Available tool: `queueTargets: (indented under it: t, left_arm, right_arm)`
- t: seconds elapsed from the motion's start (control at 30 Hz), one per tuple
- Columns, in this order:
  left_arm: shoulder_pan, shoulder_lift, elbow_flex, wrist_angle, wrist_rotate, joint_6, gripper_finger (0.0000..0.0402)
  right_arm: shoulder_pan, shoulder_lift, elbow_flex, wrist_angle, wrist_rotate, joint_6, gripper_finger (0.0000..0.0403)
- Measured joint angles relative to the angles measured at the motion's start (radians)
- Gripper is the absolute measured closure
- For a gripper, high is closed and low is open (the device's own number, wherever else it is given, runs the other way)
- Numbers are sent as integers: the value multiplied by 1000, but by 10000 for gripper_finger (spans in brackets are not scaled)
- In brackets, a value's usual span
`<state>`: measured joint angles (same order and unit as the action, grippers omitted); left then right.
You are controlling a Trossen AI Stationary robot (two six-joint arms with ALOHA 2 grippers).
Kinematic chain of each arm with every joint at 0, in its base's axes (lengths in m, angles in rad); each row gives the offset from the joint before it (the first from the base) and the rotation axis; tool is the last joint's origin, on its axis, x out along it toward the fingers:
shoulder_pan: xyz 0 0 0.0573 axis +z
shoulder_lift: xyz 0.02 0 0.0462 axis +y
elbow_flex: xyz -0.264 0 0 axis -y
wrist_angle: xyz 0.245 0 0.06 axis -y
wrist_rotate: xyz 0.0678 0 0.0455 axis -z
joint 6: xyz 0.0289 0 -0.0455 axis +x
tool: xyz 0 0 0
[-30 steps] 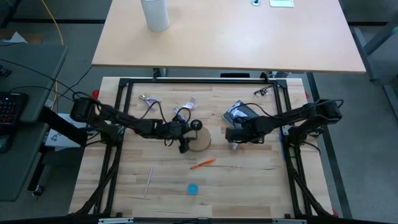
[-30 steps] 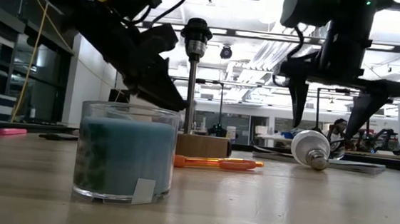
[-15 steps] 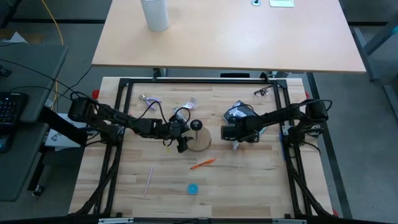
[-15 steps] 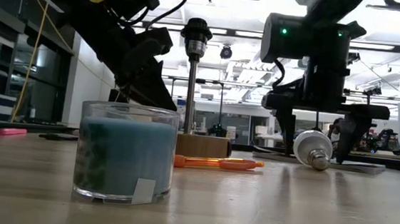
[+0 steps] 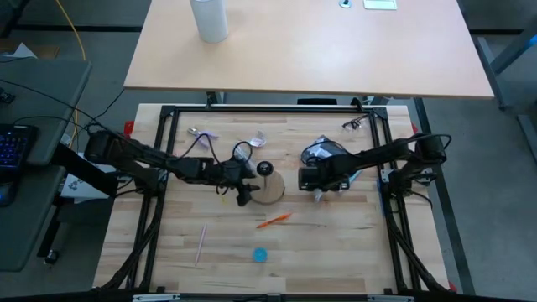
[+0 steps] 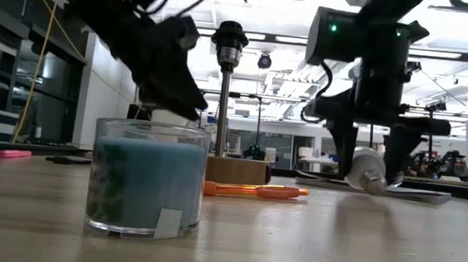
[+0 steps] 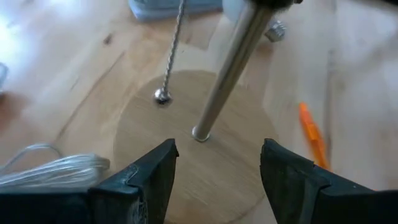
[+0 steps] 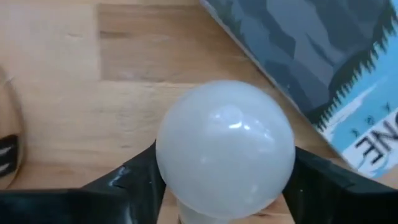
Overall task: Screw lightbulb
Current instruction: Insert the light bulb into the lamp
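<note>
The lightbulb (image 8: 225, 146) is white with a grey screw base (image 6: 374, 185). It lies on the table to the right of the lamp stand. My right gripper (image 6: 366, 179) points down over it with a finger on each side. The stand has a round wooden base (image 5: 272, 193), a metal pole (image 7: 231, 62) and a black socket (image 6: 228, 40) on top. My left gripper (image 7: 217, 158) hovers open at the stand's left side, above the wooden base. Its fingers point at the foot of the pole and touch nothing. My right gripper pinches the lightbulb's white globe at its widest part (image 8: 168, 155) between its two fingers (image 8: 134, 180). They come from above, pointing down. The bulb lies on the table, its screw base low and toward the near edge.
A blue-patterned package (image 8: 323, 62) lies just beyond the bulb. An orange pen (image 5: 273, 221), a pink stick (image 5: 200, 243) and a glass jar with a blue candle (image 6: 146, 178) sit nearer the front edge. A coiled cable (image 5: 246, 153) lies behind the stand.
My right gripper has sunk over the lightbulb and shifted slightly toward the table's left. Its fingers have drawn in from a wide gap onto the globe. The bulb has stayed where it lay. My left gripper has risen a little beside the stand.
</note>
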<state>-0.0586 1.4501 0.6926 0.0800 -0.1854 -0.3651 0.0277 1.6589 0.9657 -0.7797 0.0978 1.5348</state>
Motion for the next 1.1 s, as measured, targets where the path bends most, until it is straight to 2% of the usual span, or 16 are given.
queueTargets:
  t: [0.13, 0.3, 0.43, 0.53, 0.67, 0.77, 0.97, 1.1]
  left_arm:
    - [3, -116, 0, -89, -28, 0, 190]
    - [7, -285, 0, -155, -121, -34, 190]
    - [7, -402, 0, -71, -263, -82, 190]
    - [14, -452, 0, 30, -324, -87, 190]
    - [37, -485, 0, 153, -312, -112, 190]
    - [54, -491, 0, 211, -282, -154, 190]
    - [60, -489, 0, 222, -263, -282, 190]
    - [60, -490, 0, 234, -259, -355, 190]
  right_arm:
    - [0, -74, 2, -30, 53, -77, 167]
    - [0, -205, 2, 10, 191, -164, 161]
    - [-1, -298, 2, 197, 313, -304, 161]
    - [-8, -337, 3, 406, 357, -475, 161]
    - [-10, -356, 3, 665, 349, -715, 161]
    - [-10, -359, 4, 793, 305, -846, 160]
    - [3, -332, 87, 805, 190, -1146, 160]
    - [19, -295, 169, 799, 152, -1319, 160]
